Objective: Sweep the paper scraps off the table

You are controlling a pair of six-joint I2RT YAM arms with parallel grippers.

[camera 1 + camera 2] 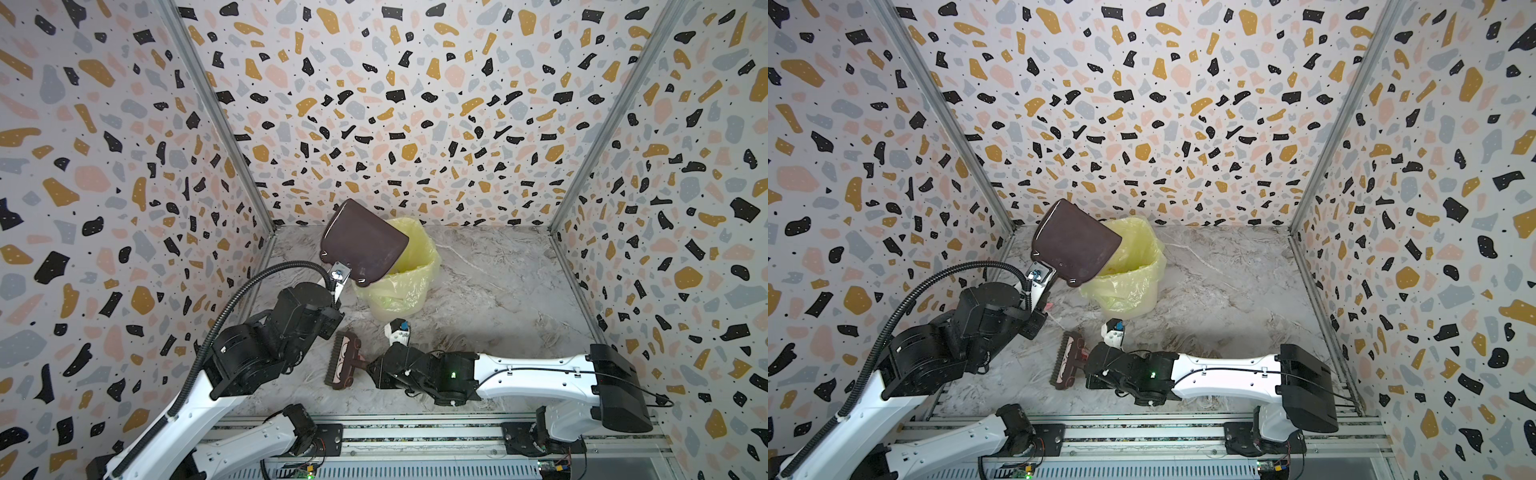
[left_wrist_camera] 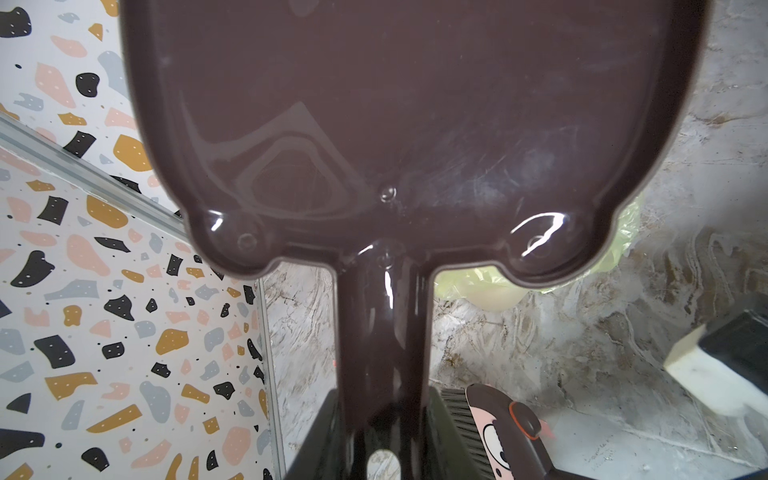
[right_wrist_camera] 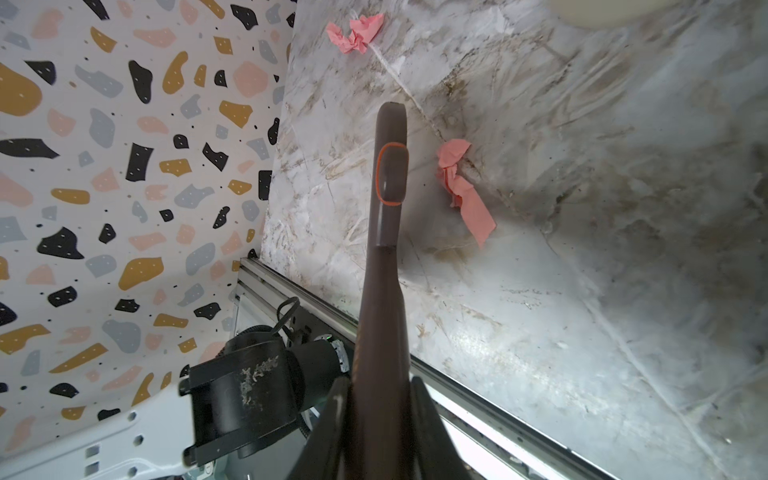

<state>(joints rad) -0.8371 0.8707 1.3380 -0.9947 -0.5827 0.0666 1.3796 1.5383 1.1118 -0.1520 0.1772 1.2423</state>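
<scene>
the left gripper (image 2: 380, 432) is clamped narrow on the handle of a dark brown dustpan (image 1: 363, 243), with a finger on either side of the stem. the dustpan is lifted off the table (image 1: 498, 291) and tilted, underside to the camera in both top views. its wide front edge hangs over the left part of the mouth of a bin (image 1: 415, 286) lined with a yellow liner (image 1: 1133, 282). the pan covers that part of the opening, so what lies inside the pan or the bin cannot be told. the bin stands on the far half of the table, a little left of the middle.

the right gripper (image 3: 378, 415) is closed tight on the handle of a brown brush (image 1: 343, 361). the brush sits at the near middle of the table, with its bristle row facing left toward the left arm (image 1: 266, 345).

two pink paper scraps (image 3: 461, 183) show in the right wrist view. they lie on the marble on the left side of the table, one just beside the brush handle's tip and the other (image 3: 355, 33) farther on, close to the terrazzo wall (image 3: 124, 166). in both top views the bulky left arm stands over this patch. a pink sliver (image 1: 1048, 307) peeks out by its wrist, and another beside the brush's neck. the right half of the table shows only veined marble.
</scene>
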